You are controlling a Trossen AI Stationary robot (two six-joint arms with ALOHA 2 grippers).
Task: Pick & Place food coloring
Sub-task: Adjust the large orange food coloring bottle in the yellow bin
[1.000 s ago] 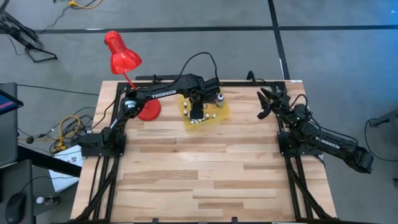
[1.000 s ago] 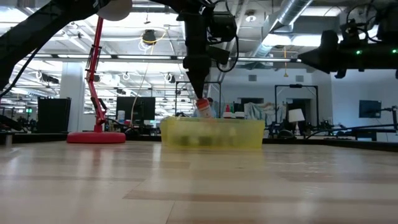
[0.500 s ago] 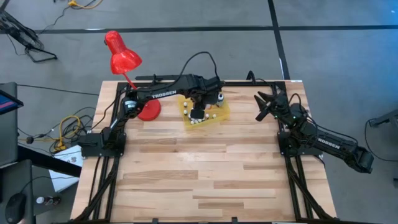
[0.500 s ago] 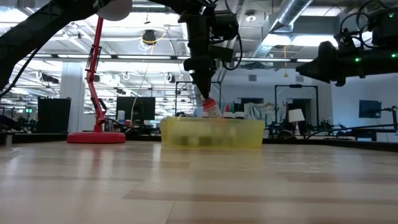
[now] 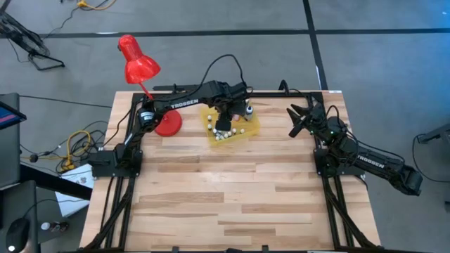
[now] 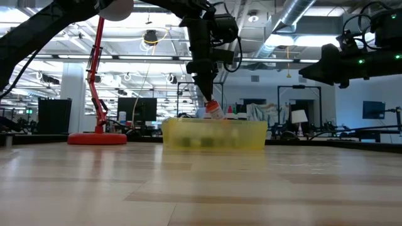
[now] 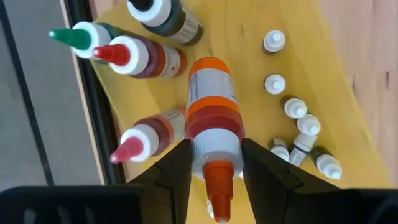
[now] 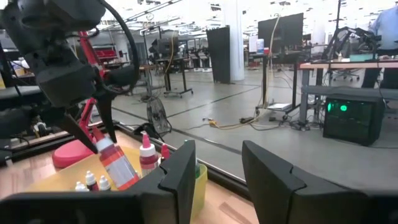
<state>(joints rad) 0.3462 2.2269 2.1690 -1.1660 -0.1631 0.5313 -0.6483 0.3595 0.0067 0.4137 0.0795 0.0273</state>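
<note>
My left gripper hangs over the yellow tray at the table's far edge, shut on an orange-capped food coloring bottle. On the tray stand taller bottles with green, red and pink tips. Several tiny white-capped bottles sit beside them. In the low view the held bottle slants just above the tray's rim. My right gripper waits open, in the air near the table's far right corner. My left gripper pinches the orange bottle between its two fingers at the white shoulder just below the orange cap. It comes from above, pointing down. The bottle hangs tilted below the fingers, its base lifted over the tray.
A red desk lamp stands with its round base just left of the tray. The black table frame runs along the far edge behind the tray. Bare wooden tabletop stretches toward the near edge.
My left gripper has carried the orange bottle a little toward the table's right over the tray, keeping its hold, and the bottle leans more than before. My right arm has lowered its gripper slightly.
</note>
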